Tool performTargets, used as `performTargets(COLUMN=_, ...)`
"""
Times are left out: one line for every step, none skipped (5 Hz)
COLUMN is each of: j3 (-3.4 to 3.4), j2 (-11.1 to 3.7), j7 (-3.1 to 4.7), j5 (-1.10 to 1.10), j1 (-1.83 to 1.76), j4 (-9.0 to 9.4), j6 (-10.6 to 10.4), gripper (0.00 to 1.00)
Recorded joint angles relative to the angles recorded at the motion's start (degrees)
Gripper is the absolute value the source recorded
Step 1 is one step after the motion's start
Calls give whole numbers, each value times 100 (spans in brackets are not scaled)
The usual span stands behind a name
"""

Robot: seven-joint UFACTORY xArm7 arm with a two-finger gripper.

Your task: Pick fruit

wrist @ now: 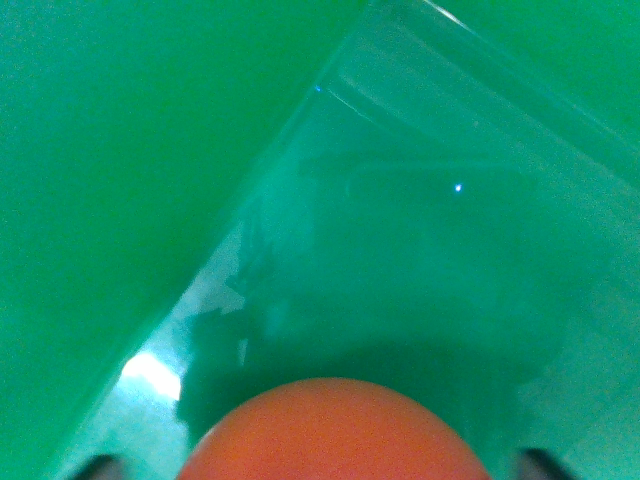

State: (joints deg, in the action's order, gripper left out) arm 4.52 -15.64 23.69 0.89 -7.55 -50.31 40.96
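- An orange fruit is filling the bottom centre of the wrist view, with only its rounded upper part showing above the lower edge of the frame.
- Two dark tips, one at the bottom left and one at the bottom right, are showing at the frame's lower edge; these are appearing to be the ends of the jaws.
- The fruit is sitting between those two tips, roughly centred, with a visible gap on each side.
- The jaws are standing apart, wider than the fruit; whether the pads are touching the fruit cannot be told, since the contact zone is lying below the frame.
- A clear, glossy container is lying beyond the fruit, its straight edge running diagonally from the lower left to the upper right.
- A bright glare patch is showing on the glossy surface near the lower left, and a small point of light is showing near the upper centre.
- A plain green surface is occupying the wrist view's left and upper left, outside the clear edge.
- The picture is soft and tinted green throughout, so finer detail is not resolving.
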Motion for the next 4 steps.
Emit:
performTargets(j3=0, j2=0, j7=0, j5=0, j1=0, j4=0, j6=0, gripper=100)
performTargets(j3=0, j2=9, j7=0, j5=-1, j1=0, j4=-18, j6=27, gripper=100)
performTargets(j3=0, j2=9, j7=0, j5=-1, j1=0, j4=-18, j6=27, gripper=100)
performTargets(j3=1, j2=31, j7=2, j5=-3, j1=1, j4=-59, j6=90, gripper=100)
